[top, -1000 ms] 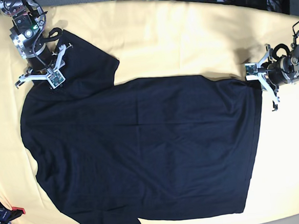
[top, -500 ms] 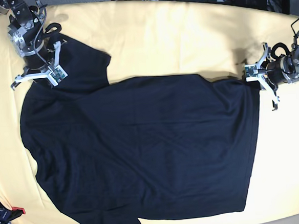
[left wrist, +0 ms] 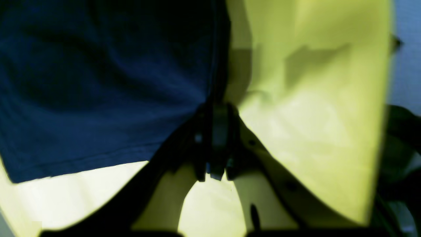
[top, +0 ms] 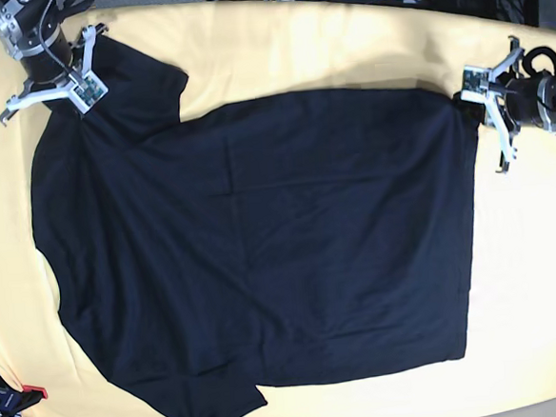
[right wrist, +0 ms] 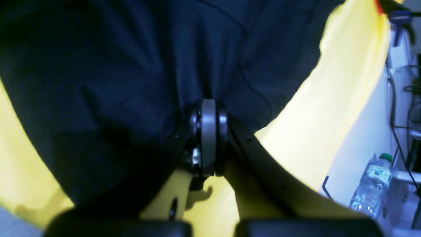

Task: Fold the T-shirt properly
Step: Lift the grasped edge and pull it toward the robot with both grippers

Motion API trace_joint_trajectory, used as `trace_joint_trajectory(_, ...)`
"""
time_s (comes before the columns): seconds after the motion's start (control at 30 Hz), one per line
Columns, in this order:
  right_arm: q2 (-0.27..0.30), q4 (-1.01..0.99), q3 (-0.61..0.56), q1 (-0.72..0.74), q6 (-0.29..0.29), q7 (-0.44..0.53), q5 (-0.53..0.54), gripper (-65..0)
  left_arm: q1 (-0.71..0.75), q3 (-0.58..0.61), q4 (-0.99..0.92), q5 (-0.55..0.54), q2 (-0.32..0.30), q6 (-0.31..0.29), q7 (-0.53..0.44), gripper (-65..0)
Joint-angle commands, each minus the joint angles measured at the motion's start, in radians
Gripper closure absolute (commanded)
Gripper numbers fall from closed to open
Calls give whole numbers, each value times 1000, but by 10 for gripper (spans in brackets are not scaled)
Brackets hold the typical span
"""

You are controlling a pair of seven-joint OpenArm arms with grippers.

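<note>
Base view: the black T-shirt [top: 262, 248] lies spread across the yellow table cloth [top: 343, 51], right gripper [top: 71, 89] pinching its shoulder corner, left gripper [top: 469, 95] clamped on the hem corner (both jaws closed on fabric).

The base view looks straight down from high above the yellow cloth-covered worktop [top: 324, 48]. Each wrist view sits close behind its hand, facing along the fingers; all three share the large black cloth T-shirt [top: 262, 248].
</note>
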Motion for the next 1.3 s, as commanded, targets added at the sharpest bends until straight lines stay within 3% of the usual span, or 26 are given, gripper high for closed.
trace_joint_trajectory(0.0, 13, 23, 7, -22, -5, -5, -7, 0, 5, -11, 14, 13, -23, -4, -10, 0)
trace_joint_trajectory(0.3, 13, 53, 7, -174, -9, -71, -14, 0, 123, -11, 25, 83, -29, -4, 11, 0)
trace_joint_trajectory(0.47, 13, 53, 7, -253, -51, -164, -14, 0, 143, -11, 87, 82, -63, -4, 11, 0)
trace_joint_trajectory(0.77, 5, 53, 7, -372, -64, -175, -15, 0, 143, -11, 242, 73, -141, -4, 65, 0)
trace_joint_trajectory(0.87, 5, 53, 6, -385, -74, -175, -42, 0, 143, -11, 267, 3, -141, -4, 152, 0)
trace_joint_trajectory(1.03, 5, 53, 6, -383, -125, -142, -145, 0, 143, -11, 311, -146, -141, -4, 419, 0)
trace_joint_trajectory(1.13, 5, 53, 6, -382, -121, -70, -178, 0, 143, -11, 344, -232, -141, -4, 557, 0)
trace_joint_trajectory(1.27, 8, 53, 6, -329, -91, -32, -202, 0, 143, -11, 360, -264, -141, -4, 685, 0)
